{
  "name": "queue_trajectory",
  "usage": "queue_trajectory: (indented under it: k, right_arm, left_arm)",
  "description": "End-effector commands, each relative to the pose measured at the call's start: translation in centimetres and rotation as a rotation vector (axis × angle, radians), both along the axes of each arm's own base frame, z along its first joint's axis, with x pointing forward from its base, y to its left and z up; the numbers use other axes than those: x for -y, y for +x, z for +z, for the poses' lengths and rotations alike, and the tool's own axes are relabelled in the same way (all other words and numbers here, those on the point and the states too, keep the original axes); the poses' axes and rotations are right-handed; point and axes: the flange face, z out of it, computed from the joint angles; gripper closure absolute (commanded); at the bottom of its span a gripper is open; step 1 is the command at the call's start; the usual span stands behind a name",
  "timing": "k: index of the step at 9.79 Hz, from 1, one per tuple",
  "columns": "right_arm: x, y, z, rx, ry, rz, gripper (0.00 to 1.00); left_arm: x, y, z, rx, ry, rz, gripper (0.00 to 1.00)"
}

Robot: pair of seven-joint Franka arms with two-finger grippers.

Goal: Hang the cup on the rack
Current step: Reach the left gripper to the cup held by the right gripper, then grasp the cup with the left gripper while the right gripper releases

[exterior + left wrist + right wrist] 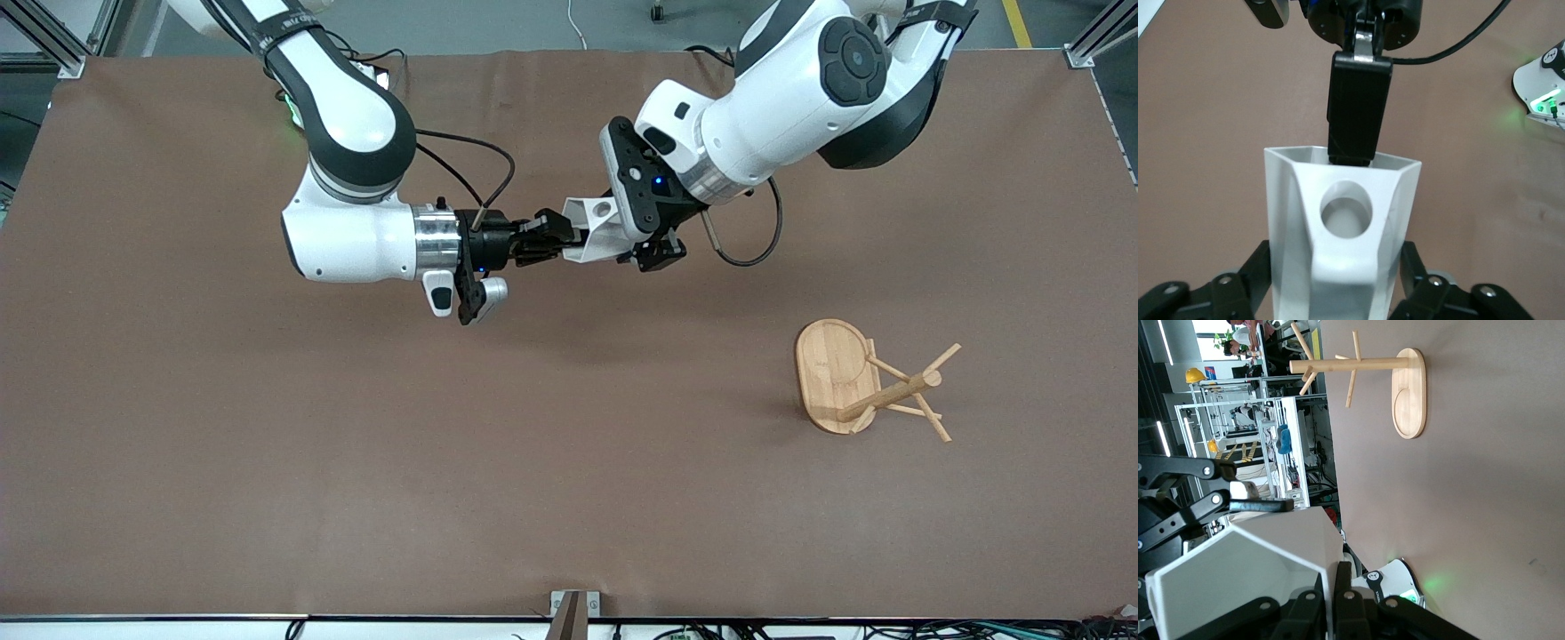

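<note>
The white faceted cup [591,233] hangs in the air over the middle of the table, held by my right gripper. My right gripper [556,236] is shut on the cup's rim wall, one finger inside the mouth, as the right wrist view [1333,577] shows. My left gripper [622,244] is closing on the cup's tapering body, with fingers on both sides [1336,252]. The cup's tab with its round hole [1347,210] faces the left wrist camera. The bamboo rack [876,382] stands upright toward the left arm's end of the table, nearer to the front camera than the spot under the cup. It also shows in the right wrist view [1358,365].
A white device with a green light [1545,100] sits on the brown table [356,462] near the right arm's base. Black cables [480,169] hang from both wrists. A metal bracket [573,609] sits at the table's front edge.
</note>
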Motion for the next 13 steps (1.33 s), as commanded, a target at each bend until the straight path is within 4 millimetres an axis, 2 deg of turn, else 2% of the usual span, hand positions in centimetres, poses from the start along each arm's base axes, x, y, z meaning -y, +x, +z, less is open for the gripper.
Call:
queue_trajectory:
  k: [1,2,3,4,5,6,8,10,11,13]
  right_arm:
    - [-0.9,-0.9,2.4,-0.025,0.030,-0.009,0.99]
    - [-0.9,-0.9,2.4,-0.025,0.030,-0.009,0.99]
    - [-0.9,-1.0,2.4,-0.025,0.030,-0.008,0.99]
    - [-0.7,-0.9,2.5,-0.054,0.023,-0.017,0.94]
    - [0.2,-0.5,3.0,-0.096,-0.005,-0.052,0.24]
    - [0.8,-0.5,3.5,-0.060,-0.038,-0.052,0.00]
    - [5.1,1.6,3.5,0.000,-0.130,-0.079,0.00]
    - [11.6,4.0,2.2,0.075,-0.361,-0.116,0.00]
    - [14.6,5.2,1.7,0.097,-0.468,-0.138,0.00]
    - [22.7,7.7,0.0,0.130,-0.662,-0.199,0.00]
  left_arm:
    - [0.2,-0.4,-3.3,-0.018,0.031,-0.017,0.88]
    - [0.2,-0.4,-3.2,-0.015,0.031,-0.017,0.99]
    - [0.1,-0.4,-3.2,-0.016,0.032,-0.015,1.00]
    - [-0.2,-0.1,-3.1,-0.016,0.031,-0.011,1.00]
    - [-0.5,0.0,-3.1,-0.019,0.034,-0.007,1.00]
    - [-0.7,0.1,-2.9,-0.018,0.035,-0.007,1.00]
    - [-1.1,0.3,-2.9,-0.019,0.037,0.000,1.00]
    - [-1.7,0.8,-3.0,-0.025,0.041,0.021,1.00]
    - [-3.6,2.2,-3.1,-0.022,0.050,0.057,1.00]
    - [-7.0,4.4,-3.5,-0.054,0.070,0.183,0.99]
